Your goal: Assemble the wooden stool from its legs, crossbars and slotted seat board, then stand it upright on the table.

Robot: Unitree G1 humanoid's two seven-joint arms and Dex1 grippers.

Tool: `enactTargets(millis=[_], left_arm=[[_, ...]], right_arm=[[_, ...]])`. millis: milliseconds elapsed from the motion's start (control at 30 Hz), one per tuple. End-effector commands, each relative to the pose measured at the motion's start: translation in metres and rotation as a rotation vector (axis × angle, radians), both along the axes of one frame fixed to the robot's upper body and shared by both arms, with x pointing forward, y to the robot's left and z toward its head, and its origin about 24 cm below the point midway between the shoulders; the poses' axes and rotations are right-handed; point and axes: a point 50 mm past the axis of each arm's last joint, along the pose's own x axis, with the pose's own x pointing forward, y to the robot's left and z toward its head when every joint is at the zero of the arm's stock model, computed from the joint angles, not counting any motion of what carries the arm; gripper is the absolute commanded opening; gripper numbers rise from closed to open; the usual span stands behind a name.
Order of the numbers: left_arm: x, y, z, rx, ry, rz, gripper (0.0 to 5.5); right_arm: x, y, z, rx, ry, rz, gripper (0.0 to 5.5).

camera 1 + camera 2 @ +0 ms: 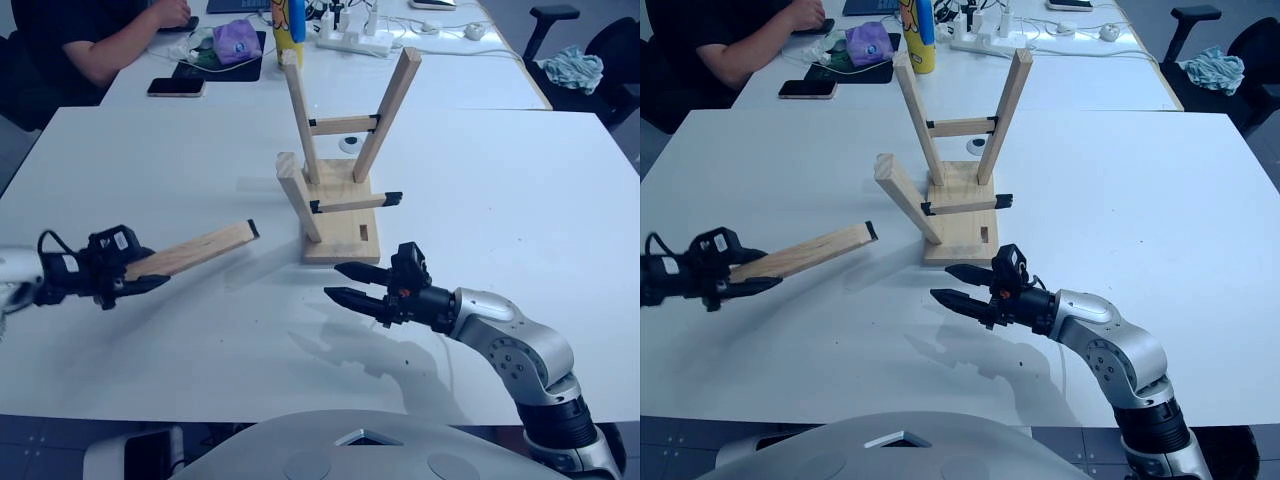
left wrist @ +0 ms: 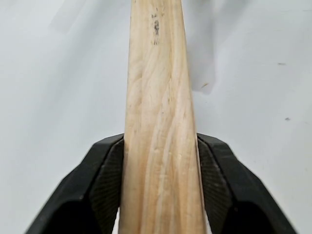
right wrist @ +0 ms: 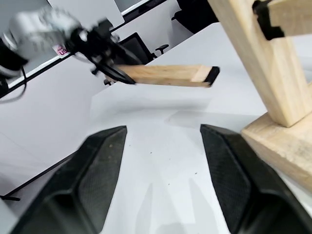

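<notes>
The slotted seat board (image 1: 343, 222) lies flat on the white table (image 1: 520, 200) with three legs (image 1: 299, 112) standing up out of it, the back two joined by a crossbar (image 1: 355, 203) with black ends, the front one holding another whose right end is free. My left gripper (image 1: 128, 272) is shut on a loose fourth leg (image 1: 195, 249), held just above the table to the left of the board, its black-capped end pointing toward the board. That leg (image 2: 161, 122) sits between both pads (image 2: 107, 187). My right gripper (image 1: 345, 283) hovers open and empty in front of the board's near edge.
A round white disc (image 1: 349, 144) lies behind the board. On the desk beyond are a phone (image 1: 176, 87), a yellow bottle (image 1: 288, 22), a purple pouch (image 1: 237, 41), a power strip (image 1: 354, 41) and a seated person's arm. Office chairs stand at the far right.
</notes>
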Motion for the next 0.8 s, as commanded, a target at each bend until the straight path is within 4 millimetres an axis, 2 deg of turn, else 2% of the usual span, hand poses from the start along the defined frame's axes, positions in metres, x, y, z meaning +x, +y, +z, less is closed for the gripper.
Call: enactTargets(millis=[33,167,300,433,600,800], left_arm=[[0.006,-0.008,0.03,0.024,0.044,-0.163,2.06],[0.007,-0.021,0.038,0.031,0.106,-0.268,2.06],[0.001,-0.044,0.029,0.013,0.165,-0.372,2.06],[-0.001,-0.07,0.021,-0.012,0.174,-0.431,2.06],[0.004,-0.102,0.019,-0.043,0.137,-0.495,2.06],[0.005,-0.125,0.02,-0.045,0.117,-0.513,2.06]], right_arm=[[0.004,0.001,0.009,-0.002,-0.061,-0.011,3.0],[0.006,0.006,0.021,0.008,-0.099,0.039,3.42],[0.009,0.015,0.032,-0.036,-0.165,0.119,3.99],[0.011,0.023,0.035,-0.139,-0.208,0.205,4.54],[0.014,0.027,0.034,-0.301,-0.206,0.296,5.19],[0.023,0.031,0.053,-0.457,-0.251,0.42,5.23]])
